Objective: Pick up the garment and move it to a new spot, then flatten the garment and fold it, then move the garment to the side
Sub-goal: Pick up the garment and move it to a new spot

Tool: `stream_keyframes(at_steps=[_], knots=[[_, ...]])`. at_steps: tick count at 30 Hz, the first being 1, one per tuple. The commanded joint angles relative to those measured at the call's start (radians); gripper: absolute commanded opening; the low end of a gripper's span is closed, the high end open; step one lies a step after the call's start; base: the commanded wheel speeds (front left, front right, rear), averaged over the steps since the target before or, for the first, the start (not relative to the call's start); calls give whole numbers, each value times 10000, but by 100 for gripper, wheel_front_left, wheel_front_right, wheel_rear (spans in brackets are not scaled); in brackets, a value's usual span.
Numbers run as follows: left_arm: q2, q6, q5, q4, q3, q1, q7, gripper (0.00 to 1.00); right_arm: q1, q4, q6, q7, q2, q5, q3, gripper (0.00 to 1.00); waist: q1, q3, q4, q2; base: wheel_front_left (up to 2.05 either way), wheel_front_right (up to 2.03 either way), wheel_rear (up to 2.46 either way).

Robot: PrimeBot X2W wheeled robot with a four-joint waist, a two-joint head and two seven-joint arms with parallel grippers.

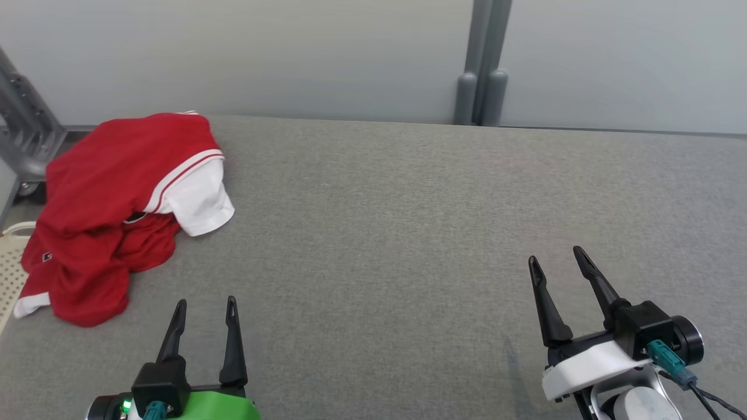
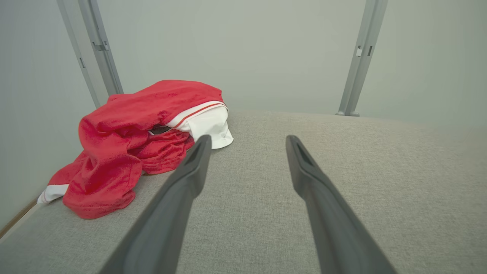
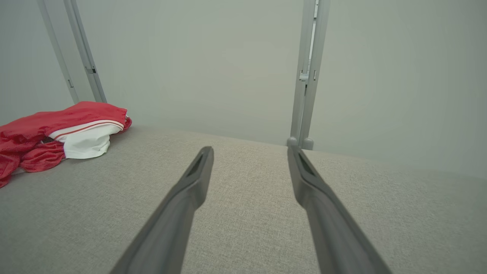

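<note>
The garment point(image 1: 111, 210) is a red top with white sleeves and trim, lying crumpled in a heap at the far left of the grey table point(image 1: 408, 221); one white cuff hangs at the table's left edge. It also shows in the left wrist view as the garment point(image 2: 125, 144) and at the left edge of the right wrist view as the garment point(image 3: 57, 133). My left gripper point(image 1: 205, 303) is open near the front edge, just right of the heap and apart from it. At the lower right my right gripper point(image 1: 555, 256) is open, nothing between its fingers.
A pale grey wall runs behind the table, with a grey upright post point(image 1: 481, 64) at the back right of centre. A grey metal frame point(image 1: 23, 128) and a cream perforated basket point(image 1: 11, 268) stand off the table's left edge.
</note>
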Motion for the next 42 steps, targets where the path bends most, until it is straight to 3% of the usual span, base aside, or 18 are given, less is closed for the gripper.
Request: stream_keyframes(at_steps=[1, 7, 12, 28, 35, 42], knots=[[24, -9, 26, -23, 41, -102, -27, 100, 98, -42, 4, -37, -38, -11, 12, 100, 0, 151, 996, 100, 0, 0, 0], [25, 76, -48, -99, 237, -69, -27, 100, -141, -23, 4, -37, -43, 8, 243, 100, 0, 359, 2018, 100, 0, 0, 0], [20, 105, -111, -193, 330, 24, -27, 100, -176, 40, 4, -37, -41, -39, 402, 100, 0, 426, 2391, 100, 0, 0, 0], [67, 121, -59, -317, 542, 26, -27, 100, -321, 63, 4, -37, -41, -145, 414, 100, 0, 514, 2253, 100, 0, 0, 0], [673, -85, 75, -247, 800, -841, -20, 100, -568, -47, 4, -37, -43, -407, 356, 100, 0, 964, 2012, 100, 0, 0, 0], [1820, -580, 89, 67, 1069, -3082, 682, 100, -1026, -182, 4, -37, -43, -813, 259, 100, 0, 1841, 1738, 100, 0, 0, 0]])
